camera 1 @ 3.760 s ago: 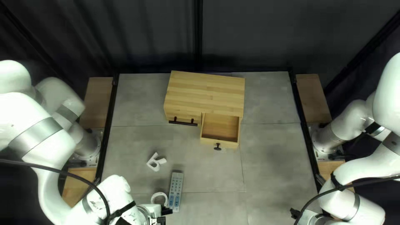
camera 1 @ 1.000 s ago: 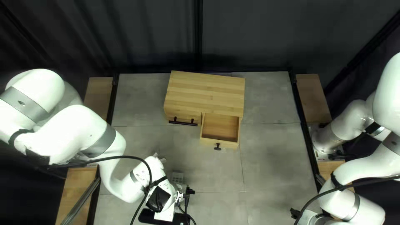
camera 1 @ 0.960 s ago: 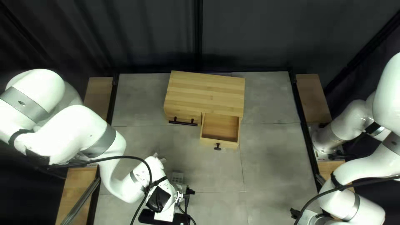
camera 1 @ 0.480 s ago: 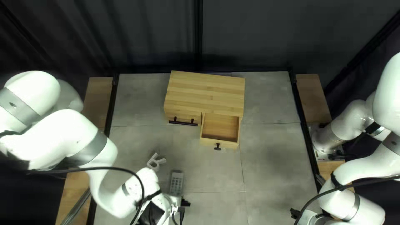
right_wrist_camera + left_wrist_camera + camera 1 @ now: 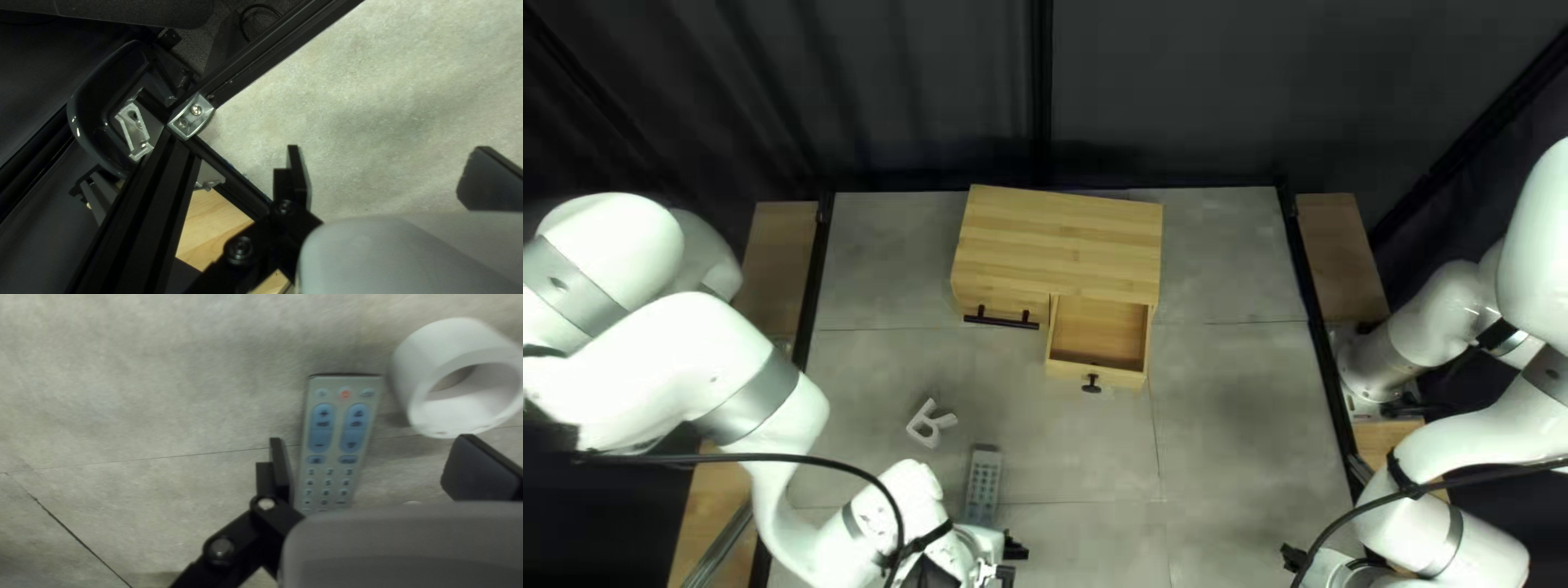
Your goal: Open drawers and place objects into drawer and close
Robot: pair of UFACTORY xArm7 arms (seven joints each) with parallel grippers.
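My left gripper (image 5: pixel 1015 547) hovers near the table's near edge, close to the grey remote (image 5: pixel 982 485), part of which my arm hides. In the left wrist view my open gripper (image 5: pixel 375 467) has the remote (image 5: pixel 331 452) below and ahead of it, untouched. A white ring-shaped piece (image 5: pixel 457 381) lies beside the remote's end. A white letter R (image 5: pixel 929 423) rests up-left of the remote. The wooden cabinet (image 5: pixel 1062 234) has its small drawer (image 5: pixel 1100 335) pulled out and empty. My right gripper (image 5: pixel 1292 558), open in its wrist view (image 5: pixel 389 177), holds nothing.
A closed front with a long dark handle (image 5: pixel 1000 320) sits left of the open drawer. Black frame rails (image 5: pixel 808 272) border the table; in the right wrist view, a rail corner bracket (image 5: pixel 192 116) lies beside my right gripper.
Over the last second my left arm has drawn back toward the near left, uncovering the letter R and more of the remote. My right arm, the cabinet and the drawer have stayed still.
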